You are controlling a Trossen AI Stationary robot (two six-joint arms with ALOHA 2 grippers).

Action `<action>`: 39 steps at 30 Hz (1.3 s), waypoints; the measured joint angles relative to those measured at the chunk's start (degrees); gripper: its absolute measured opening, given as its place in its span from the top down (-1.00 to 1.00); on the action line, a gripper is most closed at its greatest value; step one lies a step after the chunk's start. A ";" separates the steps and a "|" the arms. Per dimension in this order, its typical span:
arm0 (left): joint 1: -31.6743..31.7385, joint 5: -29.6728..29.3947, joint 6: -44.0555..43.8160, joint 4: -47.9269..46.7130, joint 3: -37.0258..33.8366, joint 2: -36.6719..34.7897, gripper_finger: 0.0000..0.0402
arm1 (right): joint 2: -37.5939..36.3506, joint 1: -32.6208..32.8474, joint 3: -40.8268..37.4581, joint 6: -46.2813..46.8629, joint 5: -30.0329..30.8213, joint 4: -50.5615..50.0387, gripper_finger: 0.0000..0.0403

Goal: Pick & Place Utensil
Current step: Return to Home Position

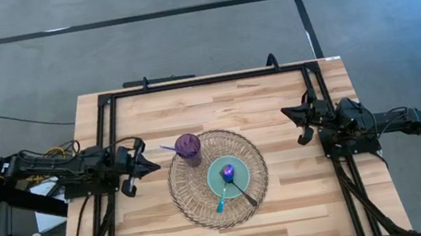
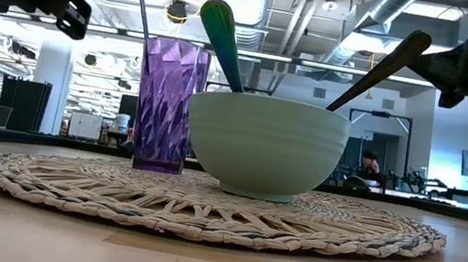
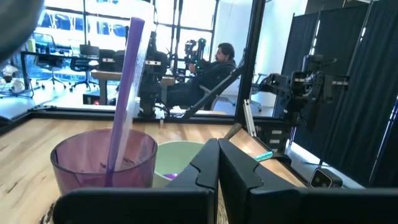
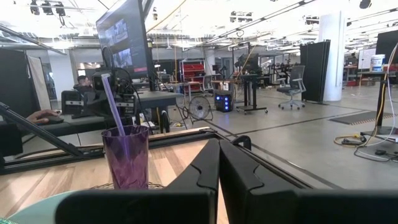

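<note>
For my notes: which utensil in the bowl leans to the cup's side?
The teal-handled spoon; the dark-handled utensil leans the other way.

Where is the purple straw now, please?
In the high view, the straw stands tilted in the purple cup, just left of the bowl on the round placemat.

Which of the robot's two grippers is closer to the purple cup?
Left. The left gripper hangs just beside the purple cup, off the placemat's edge; the right gripper waits well beyond the bowl on the opposite side.
</note>
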 joint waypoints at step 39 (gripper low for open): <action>0.07 -0.23 0.00 6.45 0.76 0.00 0.97 | 0.00 0.01 0.00 -0.01 0.00 0.00 1.00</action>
